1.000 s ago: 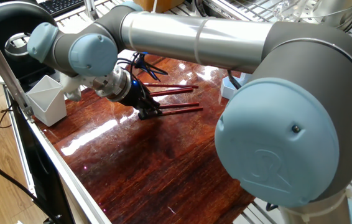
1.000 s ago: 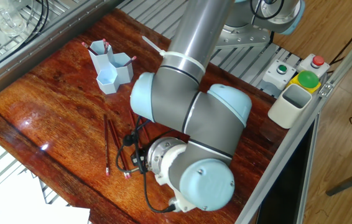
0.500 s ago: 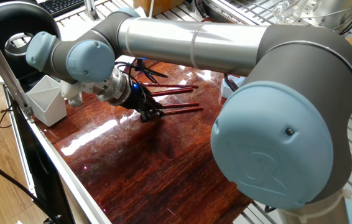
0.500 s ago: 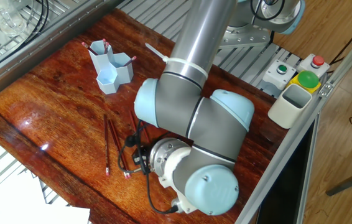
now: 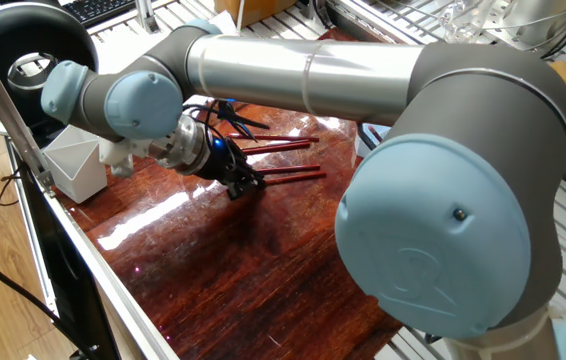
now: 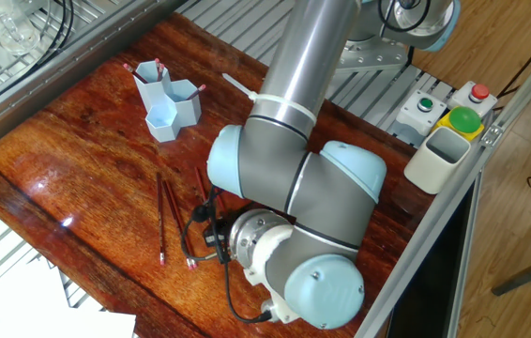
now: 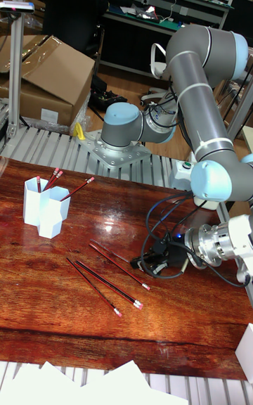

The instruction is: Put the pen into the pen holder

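Pens (image 7: pixel 104 281) lie flat on the dark wooden surface (image 7: pixel 56 335), five loose ones that we count in the tall fixed view, side by side. Their long axes run diagonally there, the pale eraser tips toward the near edge and toward the gripper (image 7: pixel 156 259).

We see the gripper low over the surface, just beside the nearest pen's end; its dark fingers (image 5: pixel 243 186) point down at the wood in one fixed view. Whether they are spread or closed on anything we cannot tell (cables and the wrist crowd them in every view).

We find the pen holder (image 6: pixel 166 103), light blue joined hexagonal tubes, standing upright well apart from the loose pens, with several pens (image 6: pixel 158 66) already leaning in it.

From the other fixed view, the gripper shows in part beside the arm's wrist, and only this view shows the button box (image 6: pixel 451 111) with red and green buttons and the pale angular cup (image 6: pixel 437 158) together at the surface's edge. One fixed view hides most of the holder behind the arm.
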Controlling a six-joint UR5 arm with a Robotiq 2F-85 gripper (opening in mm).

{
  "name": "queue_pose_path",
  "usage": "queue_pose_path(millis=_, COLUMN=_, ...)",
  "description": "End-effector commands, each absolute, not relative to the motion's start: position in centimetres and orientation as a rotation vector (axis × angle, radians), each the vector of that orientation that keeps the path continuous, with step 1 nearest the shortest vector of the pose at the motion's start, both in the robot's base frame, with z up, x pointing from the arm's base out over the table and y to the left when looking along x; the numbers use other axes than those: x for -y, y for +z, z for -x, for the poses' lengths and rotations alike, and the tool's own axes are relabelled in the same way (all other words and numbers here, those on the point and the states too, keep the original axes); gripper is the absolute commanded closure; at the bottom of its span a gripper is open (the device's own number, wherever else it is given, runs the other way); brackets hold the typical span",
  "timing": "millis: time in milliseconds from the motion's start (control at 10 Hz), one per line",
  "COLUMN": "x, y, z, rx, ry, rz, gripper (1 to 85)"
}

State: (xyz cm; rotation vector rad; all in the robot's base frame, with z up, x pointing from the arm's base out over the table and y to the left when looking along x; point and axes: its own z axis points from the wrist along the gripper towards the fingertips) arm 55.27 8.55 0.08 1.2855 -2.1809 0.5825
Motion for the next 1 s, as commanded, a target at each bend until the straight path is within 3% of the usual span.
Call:
queue_pose_path(millis=0, x=-9.7, y=-0.8, z=-55.5, rx=2.246, ry=0.559, rz=-1.279, gripper=84.7)
queue_pose_path(millis=600, x=-8.7, y=6.8, z=-54.8, rx=2.337, ry=0.522, rz=-1.28, gripper=84.7)
queue_pose_path(millis=900, x=-6.9, y=12.9, z=-53.3, rx=2.421, ry=0.513, rz=-1.186, gripper=84.7)
